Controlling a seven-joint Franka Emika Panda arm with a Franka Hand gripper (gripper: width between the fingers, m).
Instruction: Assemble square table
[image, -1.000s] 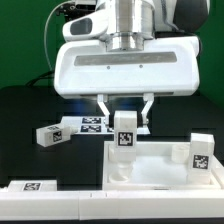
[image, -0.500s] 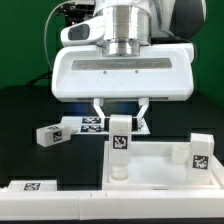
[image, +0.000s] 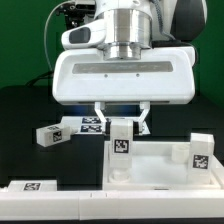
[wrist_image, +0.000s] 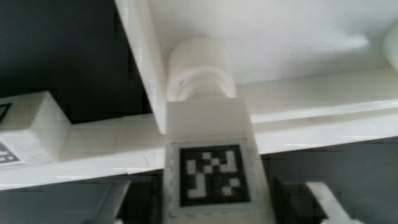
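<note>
Tabletop (image: 160, 172): one, beneath the claw (image: 123, 127), partly cut off. Legs: one held leg (image: 122, 147), clenched upright in the claw; one standing leg (image: 199, 152), well apart from it; loose legs (image: 48, 135) beside, count unclear.

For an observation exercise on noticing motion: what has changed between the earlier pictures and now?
The tool came down with the gripped leg, lowering it toward a corner of the tabletop. The standing leg, the loose legs and the tabletop stayed put.
</note>
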